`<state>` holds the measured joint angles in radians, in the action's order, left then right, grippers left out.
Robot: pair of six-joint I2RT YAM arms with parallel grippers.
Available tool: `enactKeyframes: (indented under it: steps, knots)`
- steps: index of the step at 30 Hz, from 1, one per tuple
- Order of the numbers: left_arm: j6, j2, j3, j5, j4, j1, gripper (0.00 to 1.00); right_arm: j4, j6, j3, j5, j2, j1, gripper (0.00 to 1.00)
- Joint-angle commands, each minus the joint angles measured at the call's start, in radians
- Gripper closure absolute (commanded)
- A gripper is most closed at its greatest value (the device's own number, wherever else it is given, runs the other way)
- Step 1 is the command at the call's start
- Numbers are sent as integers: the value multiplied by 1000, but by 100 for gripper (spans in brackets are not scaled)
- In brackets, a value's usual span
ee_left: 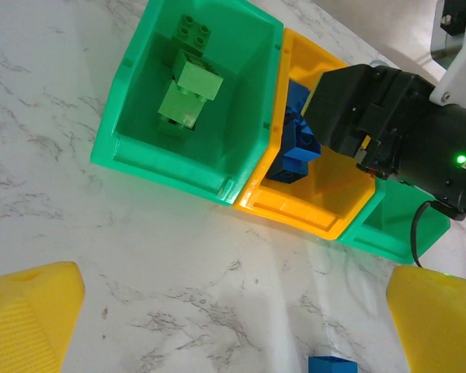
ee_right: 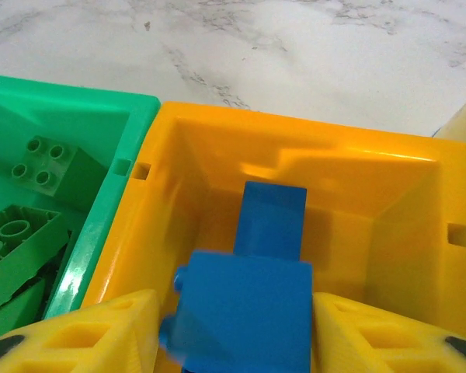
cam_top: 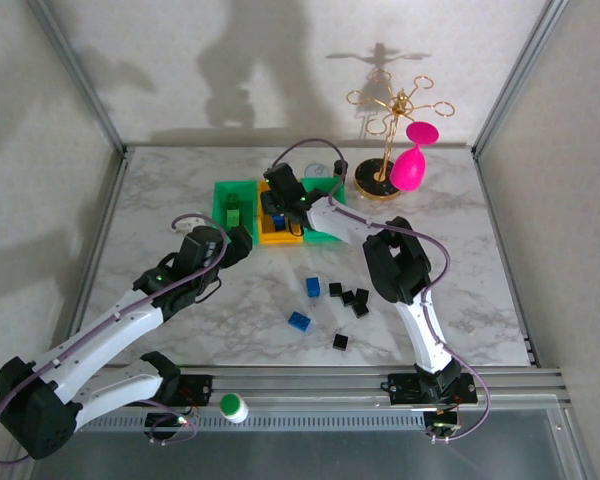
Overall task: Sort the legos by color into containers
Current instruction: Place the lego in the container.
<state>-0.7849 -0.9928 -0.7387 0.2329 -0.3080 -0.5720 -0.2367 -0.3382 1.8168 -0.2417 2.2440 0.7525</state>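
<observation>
Fingers of the right gripper [ee_right: 233, 330] flank a blurred blue brick [ee_right: 245, 307] over the yellow bin [ee_right: 388, 225]; clamped or loose, I cannot tell. A second blue brick [ee_right: 270, 217] lies just beyond, green bin [ee_right: 78, 124] leftward. The right arm [cam_top: 395, 262] stretches forward, wrist tipped down.
</observation>
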Motion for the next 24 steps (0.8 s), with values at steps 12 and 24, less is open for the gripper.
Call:
enactKeyframes:
  steps: [12, 24]
  knots:
    - [4, 38, -7, 10, 7, 12, 0, 38, 8, -101, 24, -166, 2, 39]
    - [-29, 120, 47, -30, -16, -18, 0, 50, -89, -526, 2, -508, 78, 33]
